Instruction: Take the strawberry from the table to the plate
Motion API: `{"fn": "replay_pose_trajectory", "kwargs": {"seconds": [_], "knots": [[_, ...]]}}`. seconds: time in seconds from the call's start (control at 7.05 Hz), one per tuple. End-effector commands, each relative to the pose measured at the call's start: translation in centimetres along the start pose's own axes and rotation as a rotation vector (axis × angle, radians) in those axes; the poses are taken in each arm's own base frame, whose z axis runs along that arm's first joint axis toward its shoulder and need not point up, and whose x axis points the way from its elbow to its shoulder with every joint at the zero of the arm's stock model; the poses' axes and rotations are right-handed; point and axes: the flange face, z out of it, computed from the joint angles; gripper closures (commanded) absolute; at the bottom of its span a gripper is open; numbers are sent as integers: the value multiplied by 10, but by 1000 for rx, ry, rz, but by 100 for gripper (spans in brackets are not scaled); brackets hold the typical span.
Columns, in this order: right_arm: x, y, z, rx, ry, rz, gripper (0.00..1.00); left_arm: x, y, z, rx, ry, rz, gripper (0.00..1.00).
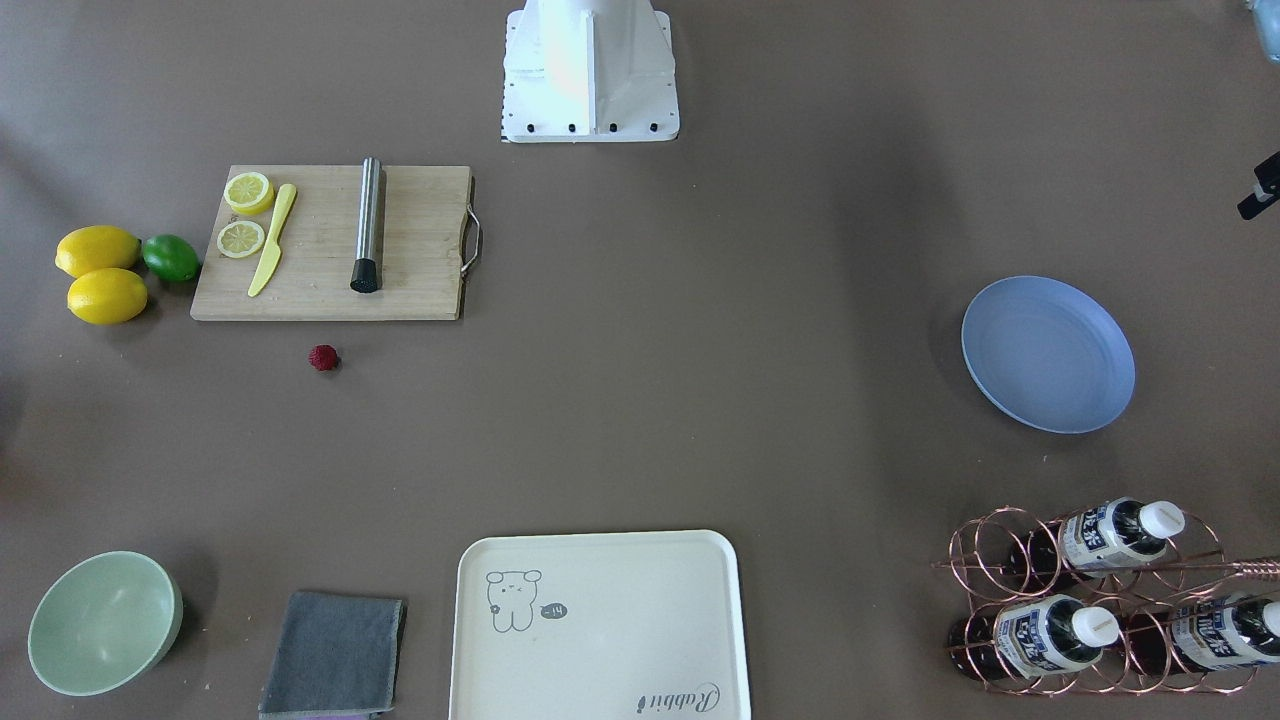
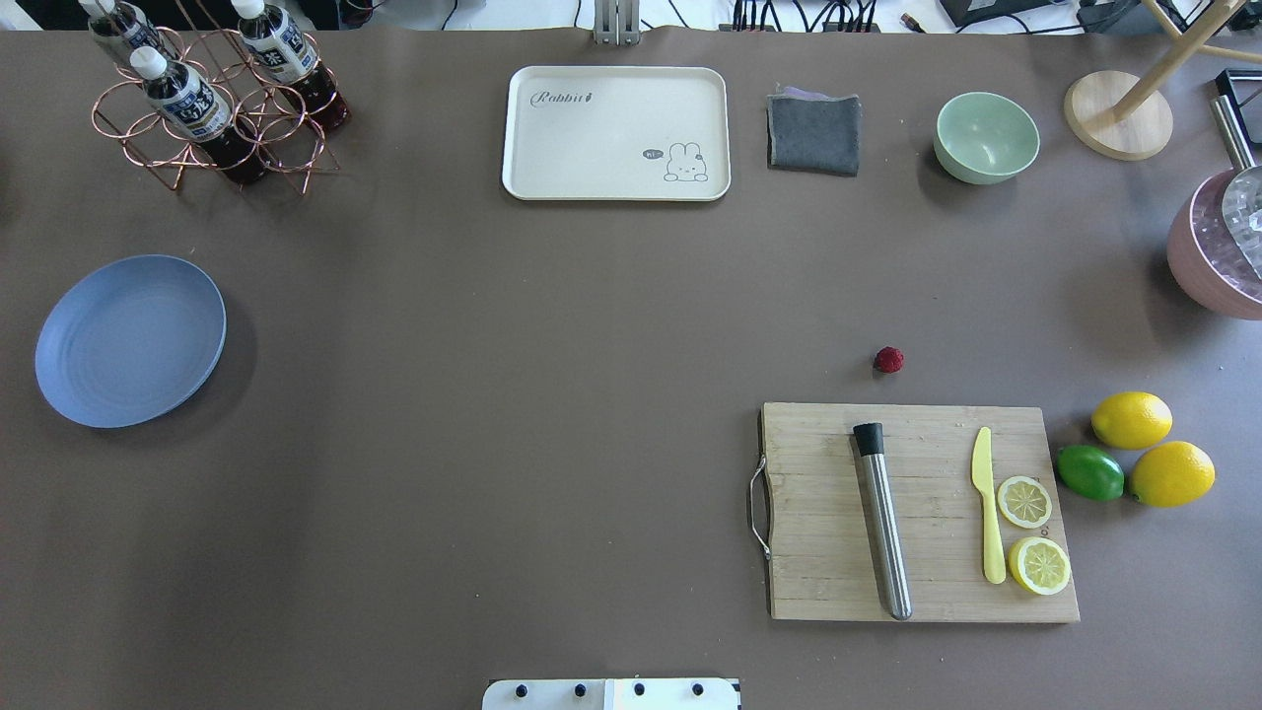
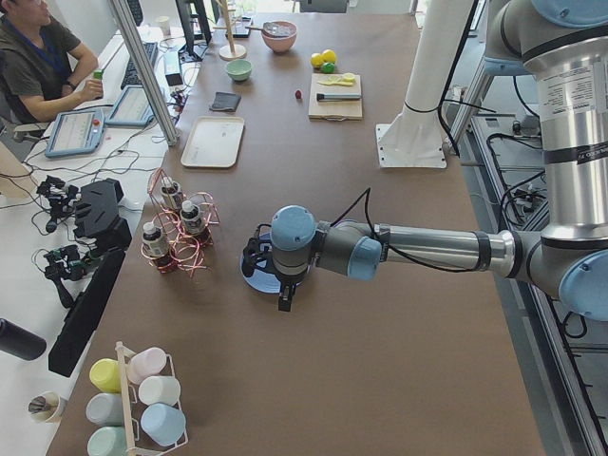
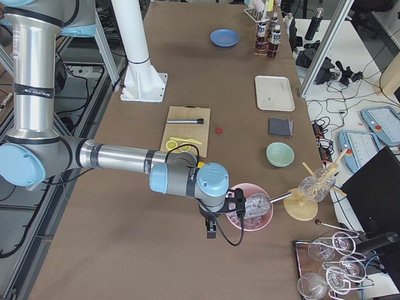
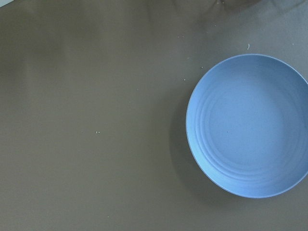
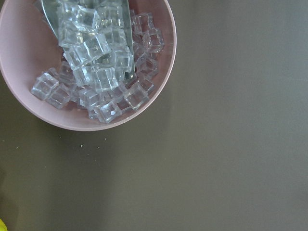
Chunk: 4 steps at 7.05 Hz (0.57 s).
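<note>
The strawberry, tiny and dark red, lies on the brown table just beyond the cutting board's far edge. Far across the table on my left side sits the light-blue plate, with nothing on it. My left gripper hangs above the table at the plate's edge. My right gripper hovers beside a pink bowl, far from the berry. I cannot tell whether the grippers are open or shut.
A cutting board carries a metal rod, a yellow knife and lemon slices; lemons and a lime lie beside it. At the far edge are a cream tray, grey cloth, green bowl and bottle rack. The pink bowl holds ice.
</note>
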Motion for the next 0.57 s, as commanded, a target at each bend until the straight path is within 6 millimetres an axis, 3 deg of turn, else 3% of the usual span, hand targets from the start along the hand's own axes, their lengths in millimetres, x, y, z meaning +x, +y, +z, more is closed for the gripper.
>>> {"fn": "replay_pose_trajectory", "kwargs": {"seconds": [0.0,0.14,0.43], "knots": [[-2,-3,-3,6,3,-6,0,1,0,-1,6,-2,9,2],[-3,-4,-4,8,3,-8,0,-11,18,4,20,-21,18,2],[-2,-3,-3,6,3,-6,0,-15,27,7,21,-24,15,2]]}}
